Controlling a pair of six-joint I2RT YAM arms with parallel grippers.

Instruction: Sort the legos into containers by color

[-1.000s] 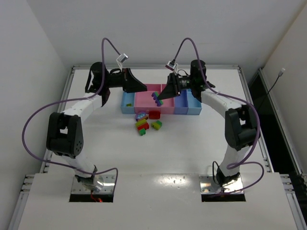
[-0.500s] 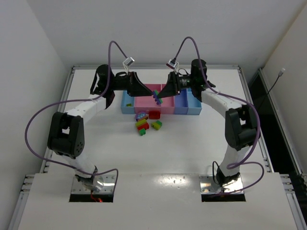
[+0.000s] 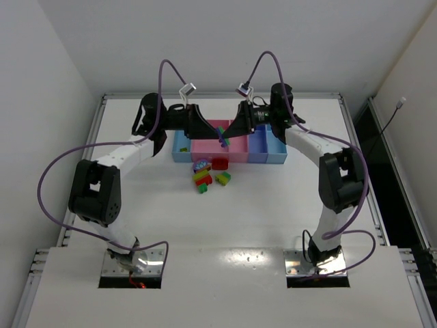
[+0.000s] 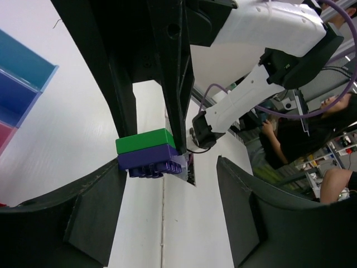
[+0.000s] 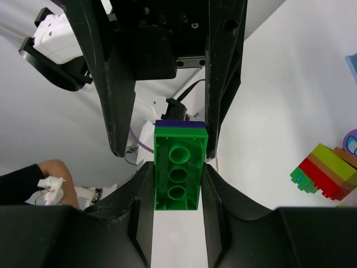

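While right gripper clamps green-on-purple lego stack | left gripper open, straddling it | gap on 1 side

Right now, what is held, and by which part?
The right gripper pinches the green-on-purple lego stack by its long sides. The left gripper, open, holds nothing.
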